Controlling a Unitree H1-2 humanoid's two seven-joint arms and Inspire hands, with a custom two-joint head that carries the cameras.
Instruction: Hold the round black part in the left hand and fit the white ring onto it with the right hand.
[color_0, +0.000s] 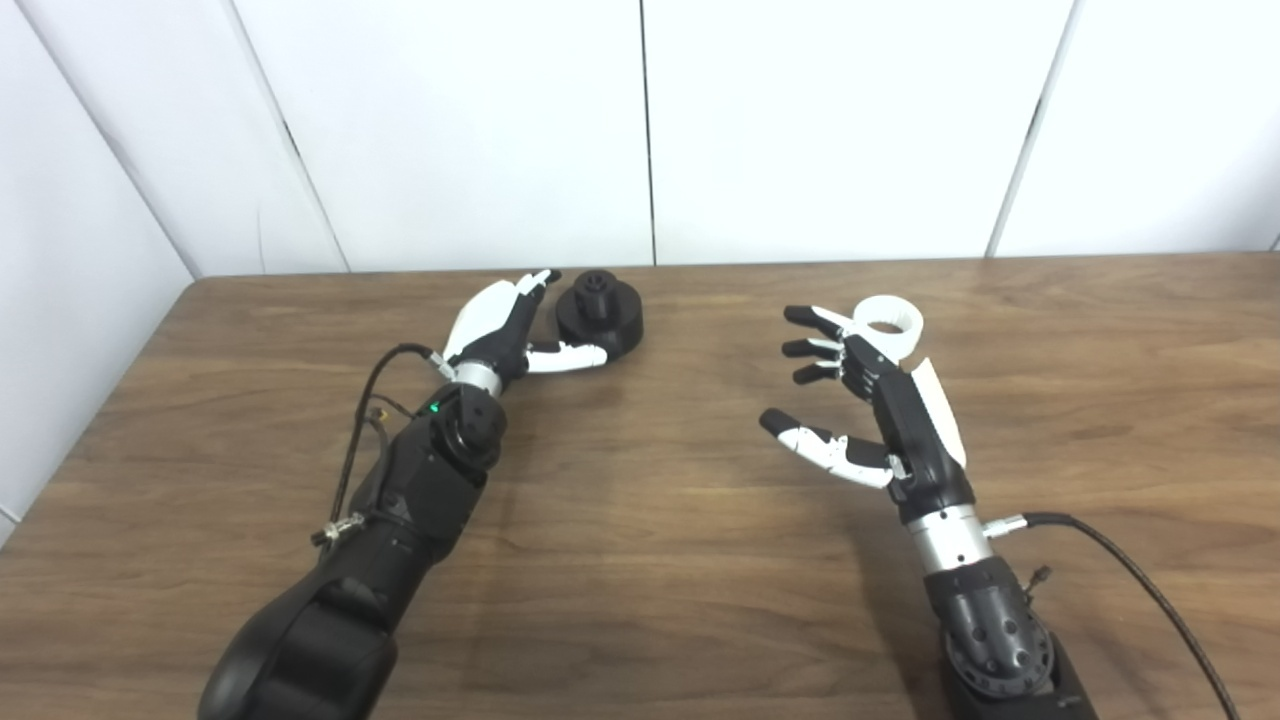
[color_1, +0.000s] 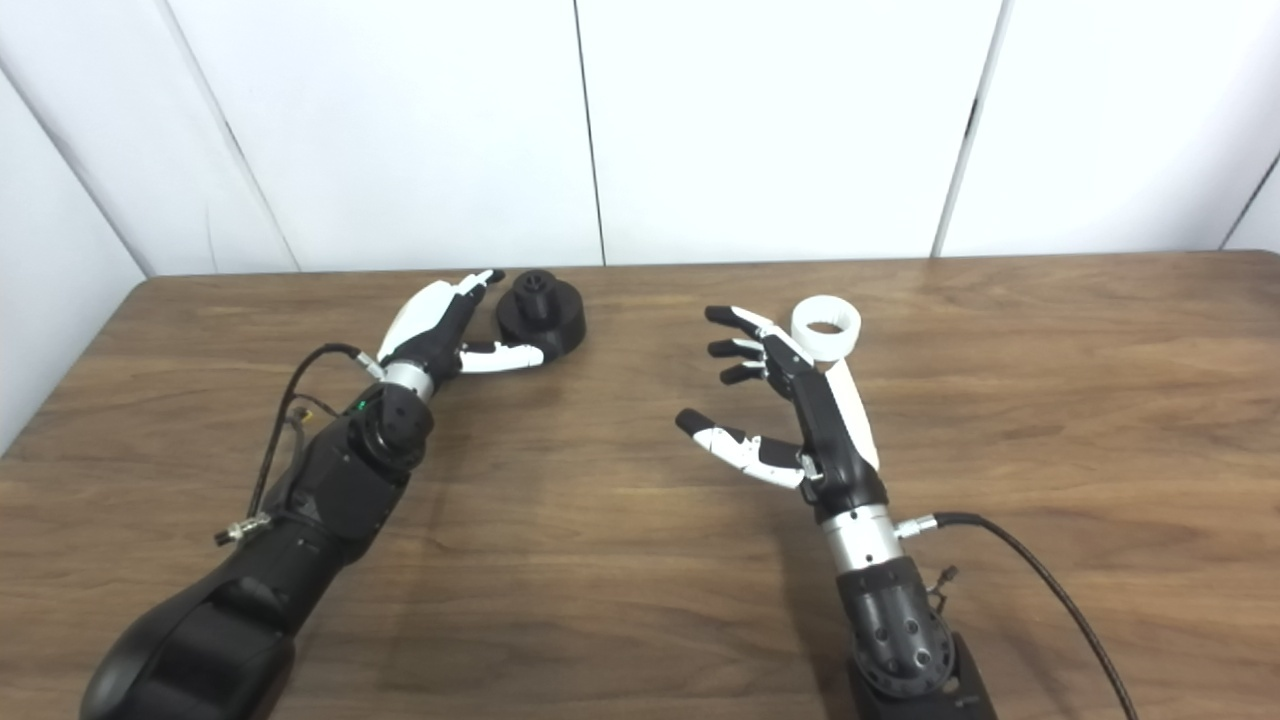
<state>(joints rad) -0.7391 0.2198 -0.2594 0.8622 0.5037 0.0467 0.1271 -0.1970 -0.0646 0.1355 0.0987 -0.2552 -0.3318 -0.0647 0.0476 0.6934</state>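
Observation:
The round black part (color_0: 600, 308) with a small raised hub stands on the wooden table (color_0: 660, 560) at the back left. My left hand (color_0: 510, 325) is open right beside it, fingers along its left side and thumb reaching under its front edge; it is not lifted. The white ring (color_0: 890, 322) lies flat on the table at the back right. My right hand (color_0: 860, 400) is open and empty, fingers spread, just in front and to the left of the ring, partly overlapping it in view.
White wall panels (color_0: 640, 130) rise behind the table's far edge. Black cables (color_0: 1130, 580) trail from both forearms over the table. Bare wood lies between the two hands.

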